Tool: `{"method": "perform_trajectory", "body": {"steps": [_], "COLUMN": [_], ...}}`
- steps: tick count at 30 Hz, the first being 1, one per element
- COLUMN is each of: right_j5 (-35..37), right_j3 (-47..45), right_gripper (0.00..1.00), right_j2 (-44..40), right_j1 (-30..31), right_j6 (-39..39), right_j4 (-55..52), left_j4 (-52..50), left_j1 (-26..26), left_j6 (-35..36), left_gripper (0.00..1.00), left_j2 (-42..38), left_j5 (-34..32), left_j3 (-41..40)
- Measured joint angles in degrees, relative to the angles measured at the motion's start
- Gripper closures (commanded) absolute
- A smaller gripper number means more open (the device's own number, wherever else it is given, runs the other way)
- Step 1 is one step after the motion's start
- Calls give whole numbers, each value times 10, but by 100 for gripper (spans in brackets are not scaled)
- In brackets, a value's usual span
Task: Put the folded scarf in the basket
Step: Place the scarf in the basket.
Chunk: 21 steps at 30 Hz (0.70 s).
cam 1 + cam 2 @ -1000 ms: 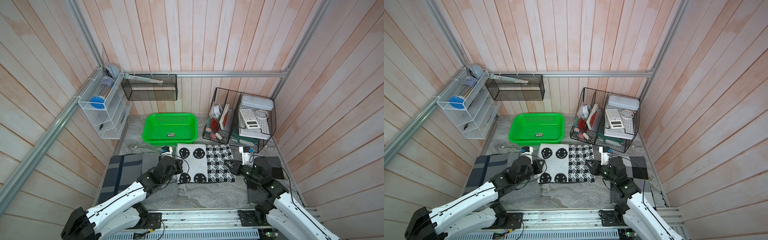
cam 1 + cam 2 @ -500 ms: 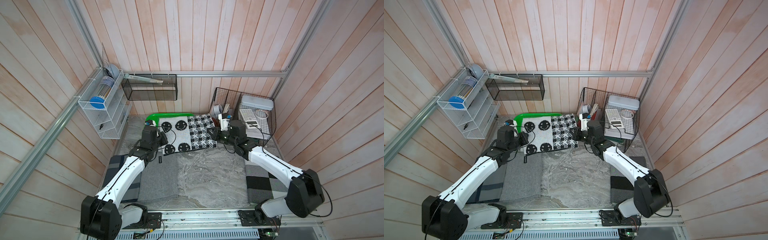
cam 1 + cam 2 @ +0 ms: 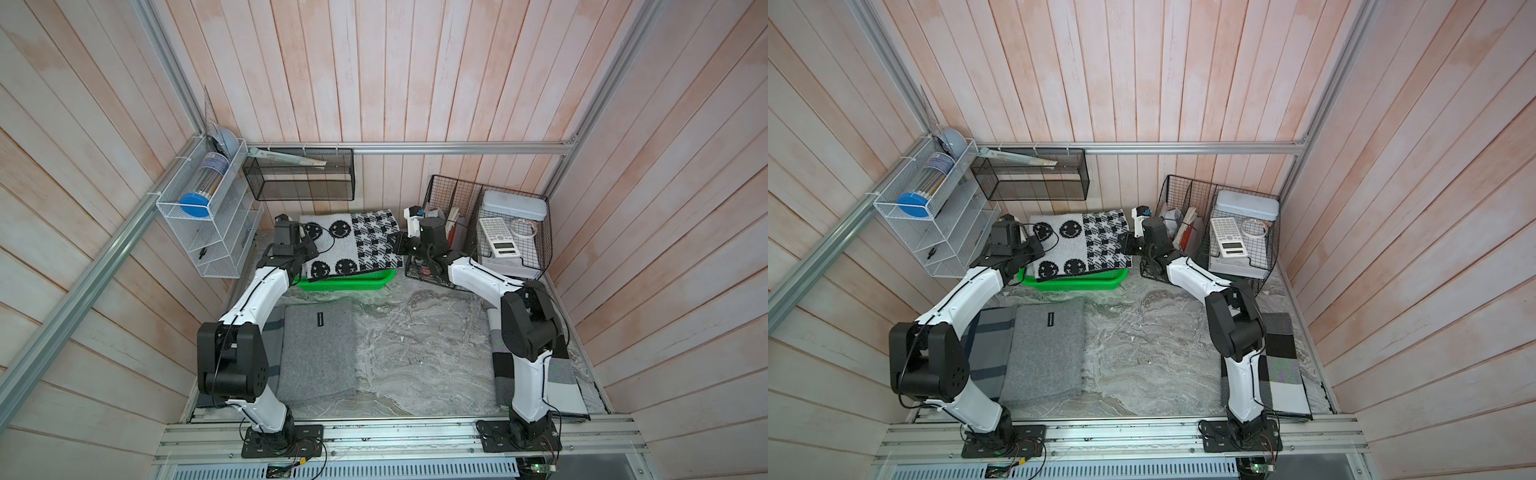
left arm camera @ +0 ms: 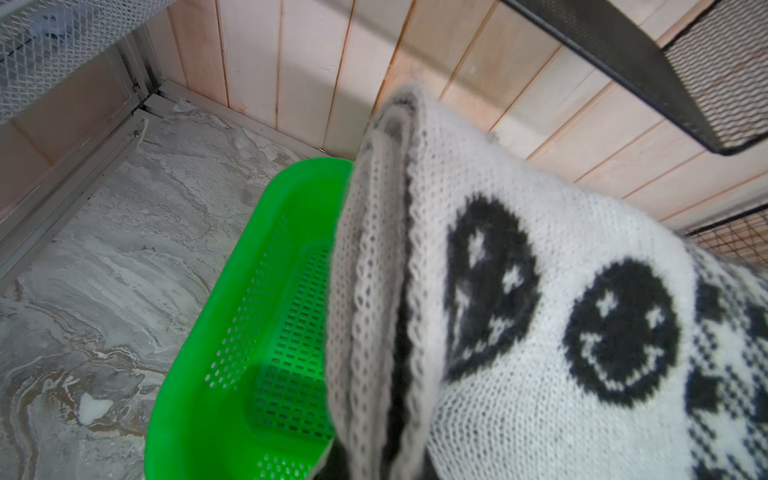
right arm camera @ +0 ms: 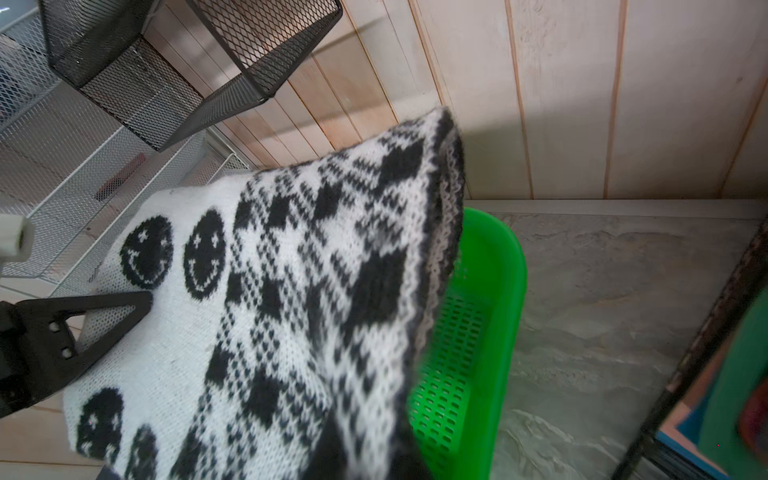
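Soft, light and limp, the folded scarf [image 3: 349,243] spans, perhaps just touching, the basket [image 3: 353,284] at upper centre in both top views, left gripper [image 3: 309,246] and right gripper [image 3: 395,242] each clamped on opposite side edges, the surest hold.

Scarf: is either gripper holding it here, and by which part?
Both hold the folded scarf: the left gripper is shut on its smiley-patterned end, the right gripper on its checked end, above the basket.
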Motion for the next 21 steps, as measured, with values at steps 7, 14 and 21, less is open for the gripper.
{"method": "perform_trajectory", "body": {"steps": [7,14,21], "right_j5": [0,15,19], "right_j3": [89,94,102], "right_gripper": [100,100,100], "right_j2": [87,91,110], "right_j1": [3,7,7], "right_j6": [-11,-17,-18], "right_j4": [-21,-29,-36], "left_j4": [13,20,21], "left_j1": [21,22,22], "left_j6": [0,0,0], "left_gripper": [100,100,100], "left_j2": [70,127,139], "left_j5": [0,11,8], "left_j3": [50,97,97]}}
